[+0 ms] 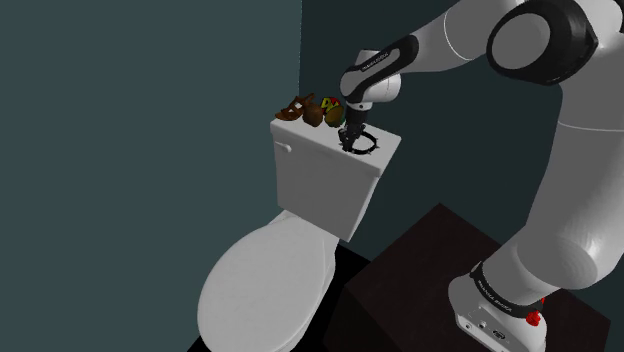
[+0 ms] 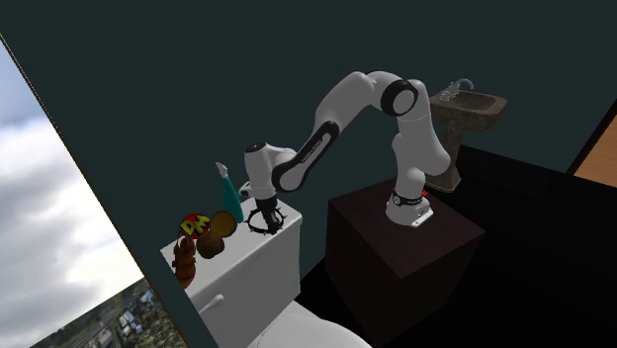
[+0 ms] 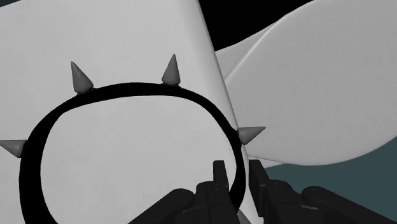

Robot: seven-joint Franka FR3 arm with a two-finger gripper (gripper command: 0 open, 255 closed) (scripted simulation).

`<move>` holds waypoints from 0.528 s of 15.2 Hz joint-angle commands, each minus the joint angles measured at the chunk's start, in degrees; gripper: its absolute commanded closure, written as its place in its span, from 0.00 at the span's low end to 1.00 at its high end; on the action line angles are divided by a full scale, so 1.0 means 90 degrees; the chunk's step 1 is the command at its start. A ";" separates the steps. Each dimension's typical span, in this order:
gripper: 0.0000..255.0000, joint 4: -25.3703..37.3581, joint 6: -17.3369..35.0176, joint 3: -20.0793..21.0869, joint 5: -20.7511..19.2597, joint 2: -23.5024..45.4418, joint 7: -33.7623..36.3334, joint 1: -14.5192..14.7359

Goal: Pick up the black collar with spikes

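Between the two black fingers of the hand (image 3: 236, 167) runs the band of the black collar (image 3: 127, 89). One finger stands inside the ring and the other outside it, and the gap between them is wider than the band, so I judge them not yet clamped on it. The collar lies flat on the white lid of the toilet tank (image 3: 127, 159), a nearly round loop with no long axis to speak of, its grey spikes pointing outward in the lid's plane. The stretch between the fingers sits close to the lid's edge, on the side toward the bowl, between two spikes and touching neither as far as I can see. Most of the ring spreads away from the fingers across the lid. Since the hand comes down from above, the move ahead looks like closing the fingers, then a straight lift, with the loop likely to hang from that one pinched spot.

Past the edge lies the closed white toilet lid (image 3: 305, 95). Further along the tank top, well apart from the collar, sit a brown sandal (image 2: 184, 262), a teal bottle (image 2: 230, 198) and a red thing (image 2: 193, 224) with yellow letters that look like "DK". Small writing on the arm cannot be read. Beyond the dark stand (image 2: 396, 247), a brown sink (image 2: 470, 104) stands by the wall.
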 commanded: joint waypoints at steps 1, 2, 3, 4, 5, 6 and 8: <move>1.00 0.0011 -0.0090 -0.0009 -0.0019 -0.0080 0.0020 0.0006; 1.00 0.0025 -0.0157 -0.0015 -0.0032 -0.0134 0.0033 0.0009; 1.00 0.0039 -0.0224 -0.0021 -0.0045 -0.0188 0.0047 0.0012; 1.00 0.0054 -0.0291 -0.0027 -0.0058 -0.0241 0.0060 0.0015; 1.00 0.0071 -0.0358 -0.0033 -0.0071 -0.0293 0.0074 0.0018; 1.00 0.0089 -0.0426 -0.0038 -0.0083 -0.0344 0.0087 0.0021; 1.00 0.0129 -0.0564 -0.0048 -0.0108 -0.0443 0.0113 0.0026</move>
